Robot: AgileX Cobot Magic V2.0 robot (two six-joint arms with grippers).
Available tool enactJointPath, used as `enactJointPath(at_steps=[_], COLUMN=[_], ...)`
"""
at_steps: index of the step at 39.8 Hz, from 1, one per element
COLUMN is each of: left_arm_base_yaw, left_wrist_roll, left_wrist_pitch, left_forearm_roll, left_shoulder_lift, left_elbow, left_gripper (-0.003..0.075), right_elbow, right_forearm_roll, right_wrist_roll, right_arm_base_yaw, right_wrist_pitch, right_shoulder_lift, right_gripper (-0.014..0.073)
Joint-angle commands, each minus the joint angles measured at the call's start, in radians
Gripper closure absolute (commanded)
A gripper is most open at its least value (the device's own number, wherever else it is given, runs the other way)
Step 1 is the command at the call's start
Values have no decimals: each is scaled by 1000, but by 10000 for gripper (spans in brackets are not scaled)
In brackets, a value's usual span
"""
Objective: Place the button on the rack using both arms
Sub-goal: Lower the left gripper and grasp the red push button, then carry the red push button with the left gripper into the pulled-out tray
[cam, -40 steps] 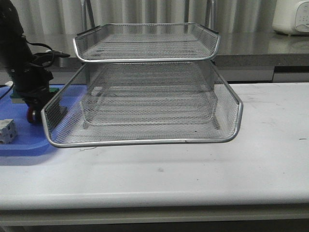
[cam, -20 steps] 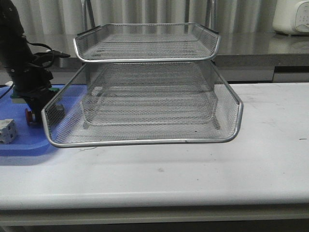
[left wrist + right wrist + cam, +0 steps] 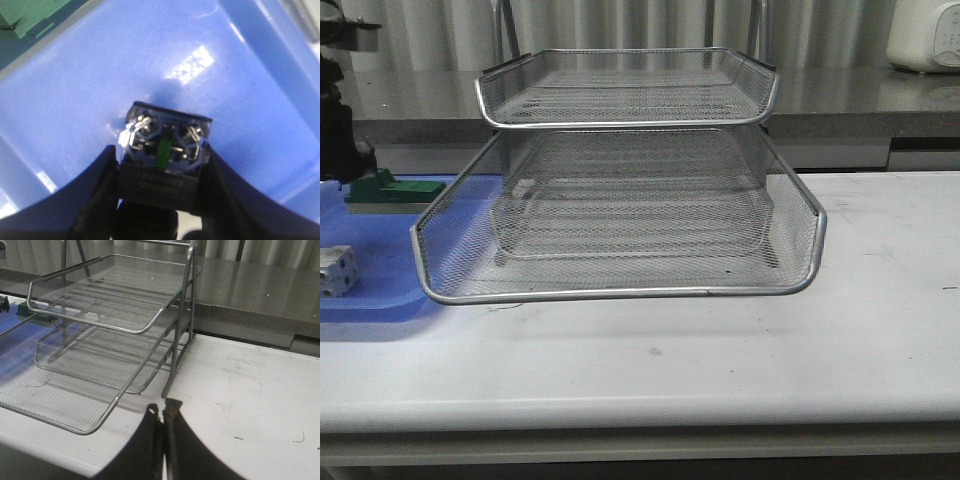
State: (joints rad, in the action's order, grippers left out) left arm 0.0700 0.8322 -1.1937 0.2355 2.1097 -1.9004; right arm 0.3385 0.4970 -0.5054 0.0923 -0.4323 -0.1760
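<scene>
My left end effector (image 3: 159, 200) has its two black fingers (image 3: 100, 195) clamped on the flanks of the button (image 3: 165, 150), holding it above the blue tray (image 3: 90, 80). From the left wrist view I look straight down onto its terminal end: clear housing, silver screw contacts and a green strip, with the black body just below, seated between the pads. The red head is hidden from me, so I cannot say which way it points.

I judge the button light, rigid and hard-shelled, with smooth plastic flanks that could slip or twist under a light pinch. The flat sides of the black body look like the best place to hold; the clear terminal block and its metal tabs look more fragile, so I would keep pressure off them.

The right end effector (image 3: 163, 415) is pinched fully together and empty, hovering over the bench (image 3: 250, 385) with the rack (image 3: 115, 330) just ahead of its tips. The rack's wire mesh looks stiff, so a small part should sit on a tier without falling through.

In the front view only a sliver of the left arm (image 3: 335, 110) shows.
</scene>
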Motion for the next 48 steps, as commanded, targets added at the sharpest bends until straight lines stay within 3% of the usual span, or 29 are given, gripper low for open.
enactJointPath(at_steps=[1,11,34,42,48], left_arm_base_yaw=[-3,-45,-521,-613,-628], left_wrist_roll=[-33,-46,-46,-49,-74], left_wrist_pitch=[-45,-98,-98,-98,-98], left_forearm_roll=[28,92,99,94,90], left_shoulder_lift=[-128,-259,-290,-241,-187], left_elbow=[-29,-29,-29,-26,-26], left_gripper=[646,646,647,646,645], right_elbow=[23,23,23,23,23], right_forearm_roll=[20,20,20,20,20], right_wrist_roll=[0,0,0,0,0], right_arm_base_yaw=[1,1,1,1,1], right_wrist_pitch=[72,72,72,72,72], right_shoulder_lift=[-9,-9,-9,-9,-9], right_gripper=[653,653,653,653,653])
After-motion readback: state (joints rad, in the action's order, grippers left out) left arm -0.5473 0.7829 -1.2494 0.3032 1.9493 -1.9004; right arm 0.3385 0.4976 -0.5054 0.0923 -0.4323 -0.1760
